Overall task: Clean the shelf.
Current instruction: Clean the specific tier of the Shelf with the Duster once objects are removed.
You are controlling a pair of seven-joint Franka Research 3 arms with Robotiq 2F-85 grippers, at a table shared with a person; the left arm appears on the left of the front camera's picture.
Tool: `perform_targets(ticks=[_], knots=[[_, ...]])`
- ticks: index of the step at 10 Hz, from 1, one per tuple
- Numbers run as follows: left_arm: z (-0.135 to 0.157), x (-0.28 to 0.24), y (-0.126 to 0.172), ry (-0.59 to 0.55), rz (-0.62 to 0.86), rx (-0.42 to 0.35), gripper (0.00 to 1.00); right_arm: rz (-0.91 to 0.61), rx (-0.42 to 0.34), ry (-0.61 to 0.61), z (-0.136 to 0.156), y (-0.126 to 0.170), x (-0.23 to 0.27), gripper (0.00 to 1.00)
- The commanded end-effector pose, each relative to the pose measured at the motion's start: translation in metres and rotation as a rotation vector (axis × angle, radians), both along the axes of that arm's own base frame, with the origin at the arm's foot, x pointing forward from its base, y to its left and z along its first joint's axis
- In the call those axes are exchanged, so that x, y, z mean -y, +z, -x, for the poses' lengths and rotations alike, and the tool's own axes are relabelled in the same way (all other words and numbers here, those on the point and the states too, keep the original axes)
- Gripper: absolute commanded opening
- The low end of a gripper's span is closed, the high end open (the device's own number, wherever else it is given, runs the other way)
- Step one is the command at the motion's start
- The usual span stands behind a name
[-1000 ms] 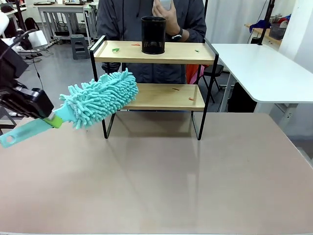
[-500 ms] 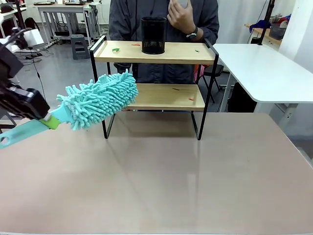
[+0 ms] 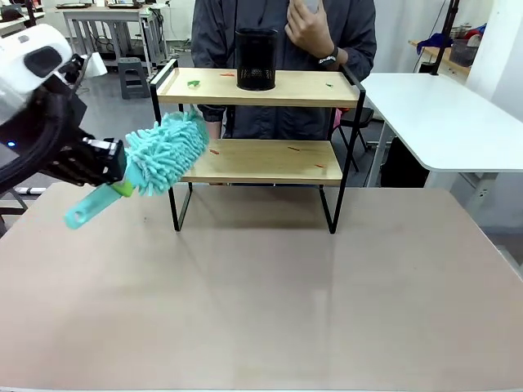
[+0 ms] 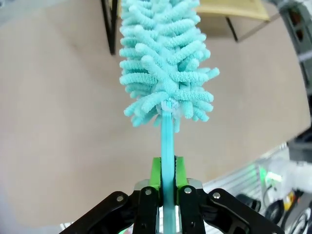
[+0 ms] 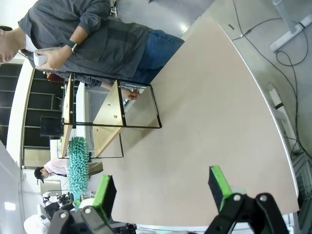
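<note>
The shelf (image 3: 261, 87) is a two-tier rack of light wooden boards in a black frame at the far middle of the table, also seen sideways as the shelf (image 5: 109, 114) in the right wrist view. Small green and red scraps lie on both boards. My left gripper (image 3: 121, 181) is shut on the handle of a teal fluffy duster (image 3: 163, 153), whose head sits at the left end of the lower board. In the left wrist view the duster (image 4: 165, 63) rises from my left gripper (image 4: 166, 170). My right gripper (image 5: 161, 187) is open above the table, holding nothing.
A black mesh cup (image 3: 256, 59) stands on the top board. A person (image 3: 286, 33) stands behind the shelf holding something up in one hand. A white table (image 3: 441, 114) lies at the right. Brown tabletop (image 3: 270, 302) in front of the shelf is bare.
My left arm swung towards the shelf, turning the duster so its head now points into the left end of the lower board. The person shifted slightly right.
</note>
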State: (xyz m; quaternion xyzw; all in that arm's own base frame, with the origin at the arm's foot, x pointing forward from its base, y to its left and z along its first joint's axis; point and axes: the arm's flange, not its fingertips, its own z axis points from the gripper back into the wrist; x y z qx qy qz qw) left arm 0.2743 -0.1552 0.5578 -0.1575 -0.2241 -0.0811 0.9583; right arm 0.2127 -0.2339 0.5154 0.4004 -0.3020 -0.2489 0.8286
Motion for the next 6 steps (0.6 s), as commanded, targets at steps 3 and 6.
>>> perform_targets(ticks=[3, 6], knots=[[-0.050, 0.039, -0.012, 0.084, -0.067, -0.004, 0.12, 0.004, 0.028, 0.009, -0.001, -0.001, -0.001, 1.00], [-0.089, 0.060, -0.026, 0.159, -0.124, 0.023, 0.12, 0.004, 0.028, 0.009, -0.001, -0.001, -0.001, 1.00]])
